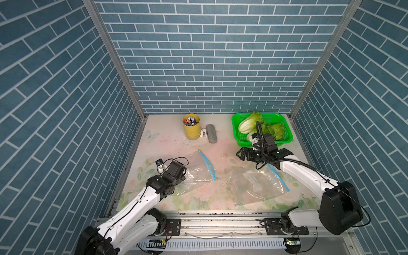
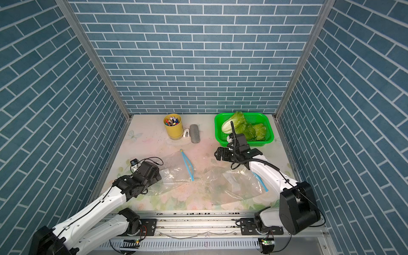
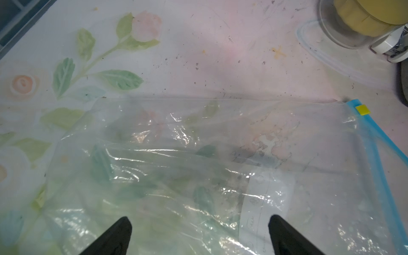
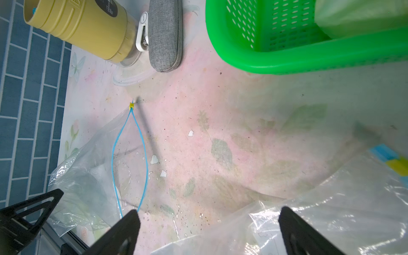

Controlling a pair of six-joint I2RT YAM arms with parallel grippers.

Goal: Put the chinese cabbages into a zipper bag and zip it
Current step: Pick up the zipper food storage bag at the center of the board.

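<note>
Meanwhile, the left claw (image 3: pixel 200 218) hangs spread and empty over a clear zipper bag (image 3: pixel 220 143), the right claw (image 4: pixel 209 210) likewise spread and empty near the far-right green basket (image 1: pixel 287 132) of chinese cabbages (image 1: pixel 250 124).

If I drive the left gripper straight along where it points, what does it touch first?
Most likely the clear zipper bag: the open left gripper points onto its flat plastic, short of the blue zipper strip. Height above it is unclear.
</note>
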